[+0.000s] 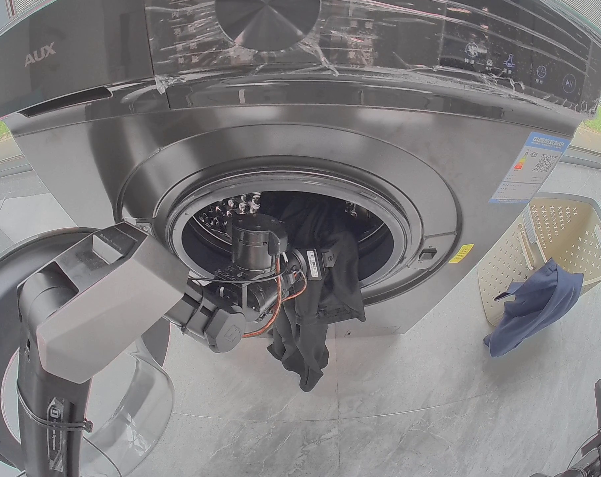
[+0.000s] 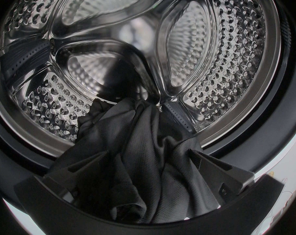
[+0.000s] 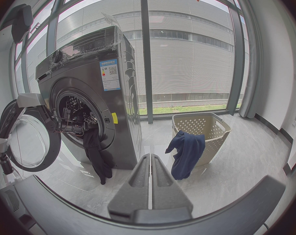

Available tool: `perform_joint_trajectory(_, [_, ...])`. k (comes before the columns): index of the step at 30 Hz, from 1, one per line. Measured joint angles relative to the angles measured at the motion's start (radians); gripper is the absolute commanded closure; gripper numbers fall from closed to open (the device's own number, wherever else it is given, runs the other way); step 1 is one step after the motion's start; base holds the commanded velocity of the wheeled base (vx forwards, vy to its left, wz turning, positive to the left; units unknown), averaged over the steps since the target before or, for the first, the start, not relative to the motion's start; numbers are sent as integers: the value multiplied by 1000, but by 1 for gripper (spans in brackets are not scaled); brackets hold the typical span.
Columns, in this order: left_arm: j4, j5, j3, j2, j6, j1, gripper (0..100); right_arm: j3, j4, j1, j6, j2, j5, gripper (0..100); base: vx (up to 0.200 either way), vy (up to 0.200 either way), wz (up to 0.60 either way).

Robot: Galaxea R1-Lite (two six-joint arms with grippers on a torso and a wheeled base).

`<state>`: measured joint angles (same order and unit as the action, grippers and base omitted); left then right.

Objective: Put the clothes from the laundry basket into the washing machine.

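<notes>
Partly done, by the look of it: black garment (image 1: pixel 317 286) half inside the washing machine (image 1: pixel 353 134), far end bunched in the drum (image 2: pixel 236 49), near end spilling over the door lip and dangling toward the floor, long axis running from far inside out to near and down. Left tool (image 2: pixel 148 152) at the drum mouth, fingers (image 2: pixel 226 177) spread wide with the cloth lying loose between them; right tool (image 3: pixel 150 180) pressed together on nothing, well back on the right. Left to do: pushing that tail in, then fetching the navy garment (image 1: pixel 536 303) draped over the rim of the laundry basket (image 1: pixel 579 233), right of the machine.
</notes>
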<state>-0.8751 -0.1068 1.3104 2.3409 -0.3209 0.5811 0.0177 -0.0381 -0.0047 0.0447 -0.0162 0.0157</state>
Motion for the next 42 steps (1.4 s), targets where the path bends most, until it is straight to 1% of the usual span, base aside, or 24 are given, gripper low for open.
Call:
perform_joint_trajectory(4, [10,-1,4,17,2,0,0,0,0,0,0,0,0,100,0,0,0])
perform_joint_trajectory(5, [10,-1,7,21,3,0,100,0,0,0,0,0,0,100,0,0,0])
perform_joint_trajectory(11, [20,-2,29,46,10,0,100,0,0,0,0,0,0,100,0,0,0])
perform_joint_trajectory(18, [33,0,83,68,8,0,100,0,0,0,0,0,0,100,0,0,0])
perform_joint_trajectory(23, [41,1,126,71,-1,-2,100,0,0,0,0,0,0,100,0,0,0])
perform_joint_trajectory(25, [61,1,140,70,-11,-2,100,0,0,0,0,0,0,100,0,0,0])
perform_joint_trajectory(26, [73,1,147,70,-26,-2,100,0,0,0,0,0,0,100,0,0,0])
perform_joint_trajectory(28, [95,0,163,70,-66,-1,100,0,0,0,0,0,0,100,0,0,0])
perform_joint_trajectory(30, [108,-2,180,70,-90,1,100,0,0,1,0,0,-1,100,0,0,0])
perform_joint_trajectory(36, [92,-5,176,71,-107,10,100,0,0,0,0,0,0,100,0,0,0])
perform_joint_trajectory(42, [78,-5,173,72,-110,11,100,0,0,0,0,0,0,100,0,0,0])
